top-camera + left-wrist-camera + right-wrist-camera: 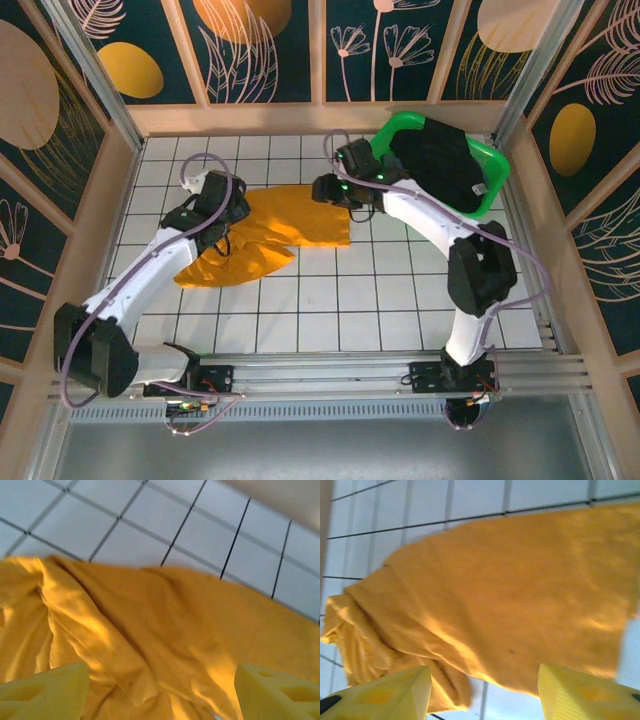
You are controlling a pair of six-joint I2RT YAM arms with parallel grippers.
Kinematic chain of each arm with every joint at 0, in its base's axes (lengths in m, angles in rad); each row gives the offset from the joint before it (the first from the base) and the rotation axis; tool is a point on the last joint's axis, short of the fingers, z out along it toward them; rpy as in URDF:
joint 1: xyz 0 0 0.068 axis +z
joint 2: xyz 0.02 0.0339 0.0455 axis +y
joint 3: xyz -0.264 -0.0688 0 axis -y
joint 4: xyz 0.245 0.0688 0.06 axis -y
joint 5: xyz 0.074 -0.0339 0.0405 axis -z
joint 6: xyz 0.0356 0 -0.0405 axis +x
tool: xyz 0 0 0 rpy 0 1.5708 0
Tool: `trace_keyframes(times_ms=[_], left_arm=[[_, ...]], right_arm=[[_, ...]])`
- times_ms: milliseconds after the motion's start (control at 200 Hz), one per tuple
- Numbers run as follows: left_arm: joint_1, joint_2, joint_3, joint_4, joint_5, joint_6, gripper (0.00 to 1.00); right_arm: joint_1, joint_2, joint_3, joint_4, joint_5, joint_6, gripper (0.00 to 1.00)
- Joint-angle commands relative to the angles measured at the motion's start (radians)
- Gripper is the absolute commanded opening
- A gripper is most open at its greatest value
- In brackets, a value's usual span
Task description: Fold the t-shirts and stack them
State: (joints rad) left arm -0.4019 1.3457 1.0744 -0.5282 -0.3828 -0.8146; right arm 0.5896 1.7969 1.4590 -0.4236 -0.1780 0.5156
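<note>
Orange-yellow t-shirt [270, 235] lay rumpled on the table [380, 300], bunched toward its left side. The black t-shirt [440, 165] sat in the green basket [497, 170] at far right. Left end effector [160, 675] and right end effector [482, 672] both stood wide apart above the orange cloth, holding nothing. Risk: a pinch into the bunched folds would likely catch several layers and give a crooked fold. Count: two t-shirts, one basket, two end effectors.

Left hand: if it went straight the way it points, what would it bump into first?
Most likely the orange-yellow t-shirt. Its rumpled folds lie right ahead, between the open fingers of the left hand, with the white gridded table beyond. How far off the cloth is, I can't tell.
</note>
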Motion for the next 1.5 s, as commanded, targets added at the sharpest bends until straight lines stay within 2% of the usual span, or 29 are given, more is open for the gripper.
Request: trace_keyframes(times_ms=[0,110,360,531,696,776,811,886,951,1071,1341,1496], left_arm=[[0.068,0.047,-0.042,-0.012,0.162,-0.095,0.78],[0.121,0.110,-0.080,0.040,0.252,-0.136,0.78],[0.151,0.270,-0.076,0.120,0.276,-0.147,0.77],[0.152,0.329,-0.088,0.141,0.268,-0.155,0.56],[0.152,0.308,-0.096,0.142,0.219,-0.129,0.44],[0.152,0.313,-0.125,0.142,0.209,-0.117,0.29],[0.153,0.316,-0.126,0.142,0.204,-0.114,0.20],[0.154,0.314,-0.127,0.146,0.196,-0.108,0.01],[0.154,0.307,-0.123,0.162,0.200,-0.097,0.00],[0.154,0.303,-0.108,0.208,0.240,-0.062,0.00],[0.153,0.363,0.052,0.289,0.342,-0.029,0.00],[0.154,0.411,0.099,0.327,0.423,-0.031,0.00]], right_arm=[[0.034,-0.013,-0.115,0.016,0.038,0.010,0.60],[0.031,0.004,-0.172,0.029,0.028,0.019,0.61],[0.027,0.066,-0.204,0.046,0.023,0.052,0.62],[0.004,0.129,-0.182,0.025,-0.003,0.058,0.63],[0.003,0.153,-0.164,-0.013,0.038,0.063,0.62],[0.001,0.173,-0.149,-0.020,0.049,0.050,0.62],[-0.002,0.186,-0.136,-0.020,0.051,0.042,0.56],[-0.011,0.216,-0.098,-0.011,0.069,0.013,0.28],[-0.024,0.251,-0.042,-0.013,0.102,-0.021,0.00],[-0.037,0.329,0.118,-0.054,0.161,-0.081,0.00],[-0.197,0.498,0.453,-0.167,0.256,-0.117,0.00],[-0.288,0.546,0.524,-0.205,0.273,-0.111,0.00]])
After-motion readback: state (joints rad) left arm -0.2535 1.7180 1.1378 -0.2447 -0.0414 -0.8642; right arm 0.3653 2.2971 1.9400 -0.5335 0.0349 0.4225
